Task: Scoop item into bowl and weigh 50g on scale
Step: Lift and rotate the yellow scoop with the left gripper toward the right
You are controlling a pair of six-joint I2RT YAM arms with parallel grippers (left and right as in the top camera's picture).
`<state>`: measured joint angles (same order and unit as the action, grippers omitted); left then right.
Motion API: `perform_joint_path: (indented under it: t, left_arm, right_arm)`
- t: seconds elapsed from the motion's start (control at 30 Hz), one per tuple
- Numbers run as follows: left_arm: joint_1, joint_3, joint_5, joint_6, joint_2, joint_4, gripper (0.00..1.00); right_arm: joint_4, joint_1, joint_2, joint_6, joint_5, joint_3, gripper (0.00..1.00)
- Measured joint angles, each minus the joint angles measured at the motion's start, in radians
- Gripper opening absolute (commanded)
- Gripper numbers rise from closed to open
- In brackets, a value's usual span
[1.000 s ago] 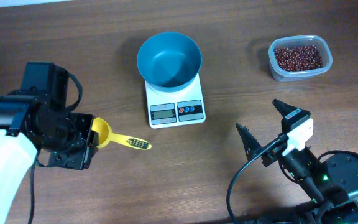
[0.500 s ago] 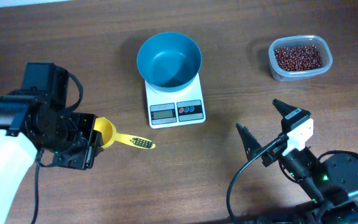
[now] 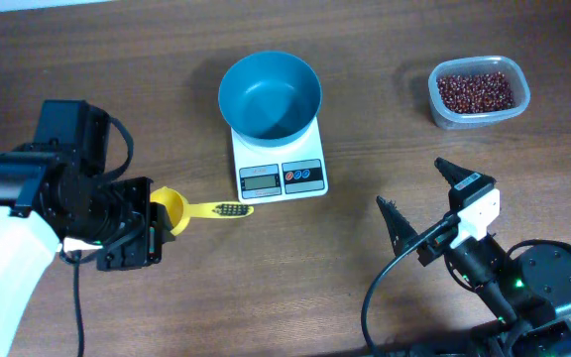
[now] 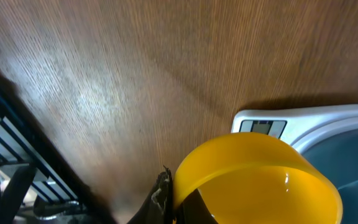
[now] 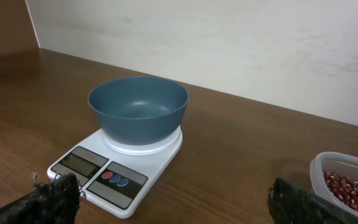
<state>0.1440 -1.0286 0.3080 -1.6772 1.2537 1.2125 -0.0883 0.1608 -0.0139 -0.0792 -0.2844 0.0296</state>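
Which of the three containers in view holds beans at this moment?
The clear rounded-rectangle plastic tub holds the red-brown beans; the round teal-blue bowl and the small yellow scoop are both empty.

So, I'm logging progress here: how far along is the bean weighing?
Done: the round teal-blue plastic bowl sits empty on the flat white rectangular scale. In hand: the left end effector grips the small yellow plastic scoop. Left: scooping the glossy red-brown beans from the clear plastic tub and weighing.

No legible word, brand or number anywhere. On the scale (image 3: pixel 278 154), grey display (image 3: pixel 259 179) at 6 o'clock from the bowl (image 3: pixel 269 94): digits too small to read.
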Motion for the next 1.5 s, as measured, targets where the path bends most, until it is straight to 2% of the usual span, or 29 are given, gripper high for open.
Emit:
perform_joint_path:
  t: [0.2,0.37,0.63,0.8,1.0,1.23,1.5]
  left_arm:
    - [0.000,-0.009,-0.042,0.000,0.000,-0.020,0.00]
    - [0.000,-0.148,-0.159,0.000,-0.002,0.007,0.00]
    - [0.000,-0.168,-0.231,-0.063,-0.004,0.215,0.00]
    - [0.000,-0.169,-0.235,0.021,0.018,0.246,0.00]
    - [0.028,-0.169,-0.161,0.046,0.194,0.296,0.00]
    - [0.059,-0.169,-0.111,-0.118,0.215,0.279,0.00]
    - [0.075,-0.169,-0.105,-0.153,0.215,0.238,0.00]
  right_arm:
    - [0.000,0.000,0.000,0.000,0.000,0.000,0.99]
    - [0.000,0.000,0.000,0.001,0.000,0.000,0.99]
    - [0.000,0.000,0.000,0.001,0.000,0.000,0.99]
    - [0.000,0.000,0.000,0.001,0.000,0.000,0.99]
    - [0.000,0.000,0.000,0.000,0.000,0.000,0.99]
    - [0.000,0.000,0.000,0.000,0.000,0.000,0.99]
    - [0.000,0.000,0.000,0.002,0.000,0.000,0.99]
